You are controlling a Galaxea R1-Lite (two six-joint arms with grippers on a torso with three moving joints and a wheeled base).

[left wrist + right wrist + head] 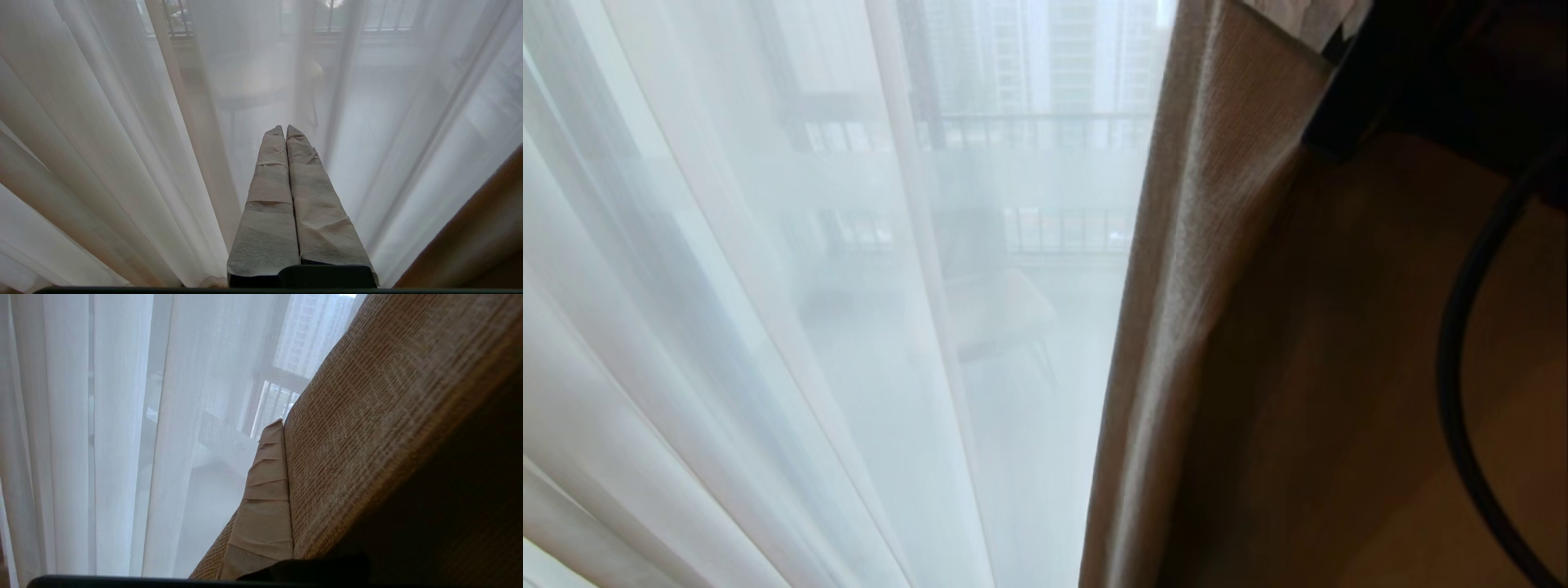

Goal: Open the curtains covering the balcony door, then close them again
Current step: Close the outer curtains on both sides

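A: Head view, left to right. What fills the left?

B: White sheer (768, 327), pleated, from 9 o'clock across past centre. See-through. Behind it, faint, the balcony railing (1045, 131) at 12 o'clock and a pale chair (996, 310) near centre.

A: Balcony door?

B: Only a dim dark upright shows through the sheer around 12 o'clock; can't tell frame from railing post. Door is behind the sheer, that's all I'd log.

A: Then?

B: Thick beige-grey panel (1176, 327), its edge running from 1 o'clock down to 6 o'clock. Woven texture. Its shaded side covers the 3 o'clock area. A black cable (1462, 367) curves over it at 3 to 5 o'clock. The right gripper's body, dark and blurred, at 1–2 o'clock.

A: Grippers in the head view?

B: Only the right one, partly, at the top right.

A: Left wrist view?

B: Left gripper (285, 128), two tape-wrapped fingers pressed together, closed on nothing. Tips point at the sheer (122, 143), which hangs just in front; can't tell if they touch. Thick panel edge (482, 228) at 4 o'clock.

A: Right wrist view?

B: Sheer (102, 437) from 9 o'clock to centre. Right gripper (282, 424): one taped finger (267, 490) visible, the thick panel (367, 416) lying flush against its inner side and hiding the other finger. Closed, pinching the thick panel's edge.

A: So the curtains are?

B: Sheer drawn across the glass, thick panel bunched on the right.
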